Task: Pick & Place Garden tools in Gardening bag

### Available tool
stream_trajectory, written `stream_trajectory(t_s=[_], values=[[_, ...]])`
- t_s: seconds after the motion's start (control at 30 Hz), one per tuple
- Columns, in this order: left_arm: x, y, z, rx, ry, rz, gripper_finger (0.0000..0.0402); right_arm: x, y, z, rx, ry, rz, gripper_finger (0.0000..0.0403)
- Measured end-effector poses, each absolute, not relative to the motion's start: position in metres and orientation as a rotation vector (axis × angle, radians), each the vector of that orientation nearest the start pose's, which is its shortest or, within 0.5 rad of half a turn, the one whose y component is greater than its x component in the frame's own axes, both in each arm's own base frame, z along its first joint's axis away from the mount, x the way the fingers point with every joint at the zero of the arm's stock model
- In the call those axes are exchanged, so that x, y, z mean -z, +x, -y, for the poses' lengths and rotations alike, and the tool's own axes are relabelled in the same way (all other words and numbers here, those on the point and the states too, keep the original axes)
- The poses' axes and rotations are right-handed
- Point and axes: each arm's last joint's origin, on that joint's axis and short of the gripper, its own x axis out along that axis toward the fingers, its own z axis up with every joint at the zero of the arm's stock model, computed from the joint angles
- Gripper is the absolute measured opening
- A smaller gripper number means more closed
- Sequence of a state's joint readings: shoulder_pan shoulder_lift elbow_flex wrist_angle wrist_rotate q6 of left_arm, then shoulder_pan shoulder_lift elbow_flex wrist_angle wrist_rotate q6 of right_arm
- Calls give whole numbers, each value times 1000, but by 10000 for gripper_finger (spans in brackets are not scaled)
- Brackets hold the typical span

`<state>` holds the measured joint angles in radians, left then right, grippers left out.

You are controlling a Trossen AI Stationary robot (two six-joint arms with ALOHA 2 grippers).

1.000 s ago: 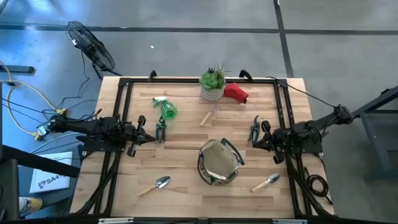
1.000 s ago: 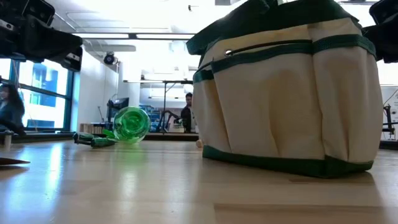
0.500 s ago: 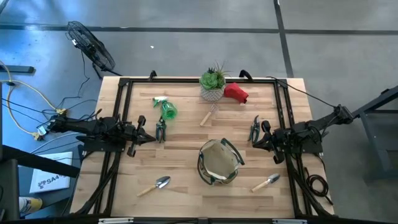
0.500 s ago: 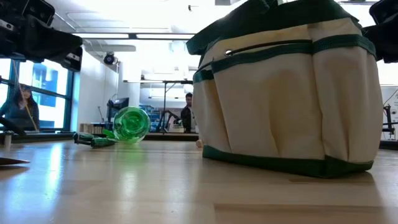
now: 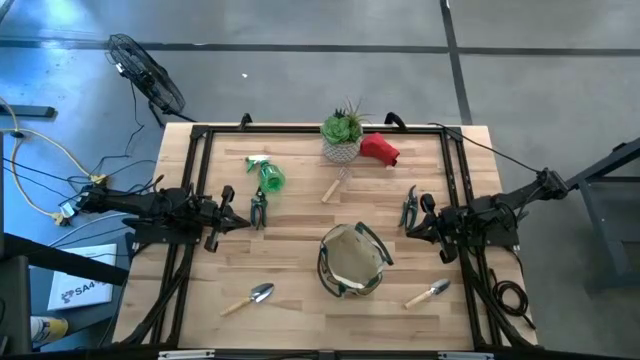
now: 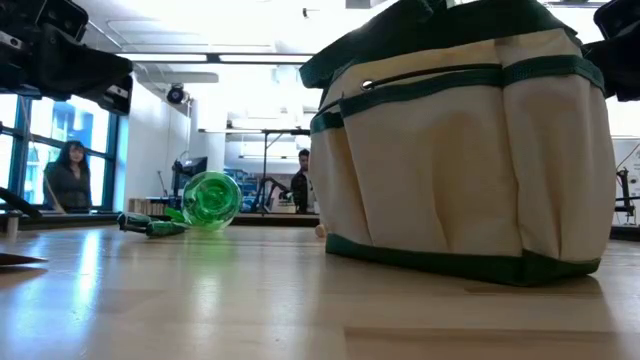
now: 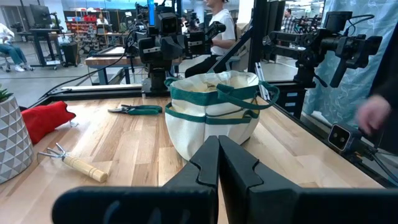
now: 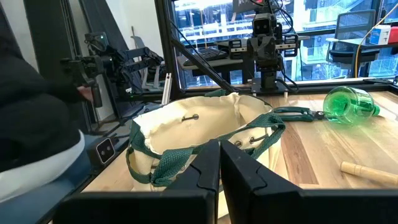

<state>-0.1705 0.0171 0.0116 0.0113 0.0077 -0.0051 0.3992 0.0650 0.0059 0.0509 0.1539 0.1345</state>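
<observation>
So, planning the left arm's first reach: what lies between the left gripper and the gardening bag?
In the high view, only a pruner lies right by the shut left gripper; beyond it is bare table up to the gardening bag.

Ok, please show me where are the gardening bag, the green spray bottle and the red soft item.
gardening bag (image 5: pixel 350 262), high view, on its tan inside.
green spray bottle (image 5: pixel 270 177), high view, on its round green body.
red soft item (image 5: pixel 381 149), high view, on its middle.
</observation>
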Motion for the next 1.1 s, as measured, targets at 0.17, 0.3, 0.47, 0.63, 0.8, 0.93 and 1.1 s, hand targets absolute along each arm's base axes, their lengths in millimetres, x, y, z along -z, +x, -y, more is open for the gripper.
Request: stream_trajectory(t_s=[0.17, 0.3, 0.47, 0.63, 0.8, 0.93, 1.1], values=[[-167, 97, 17, 178, -6, 5, 0, -165, 95, -35, -244, 132, -23, 4], [-167, 97, 17, 178, -6, 5, 0, -165, 95, -35, -244, 131, -24, 4], [-167, 97, 17, 178, -12, 6, 0, -166, 95, -35, -239, -89, 11, 4], [-167, 97, 17, 184, -57, 1, 0, -166, 95, -35, -239, -195, 24, 4], [-168, 97, 17, 179, -57, 10, 0, -169, 95, -35, -242, -89, 39, 4], [-168, 97, 15, 121, -59, 11, 0, -177, 94, -35, -245, 81, 99, 4], [-169, 97, 13, 53, -29, 28, 0, -183, 93, -35, -285, 212, 145, 4]])
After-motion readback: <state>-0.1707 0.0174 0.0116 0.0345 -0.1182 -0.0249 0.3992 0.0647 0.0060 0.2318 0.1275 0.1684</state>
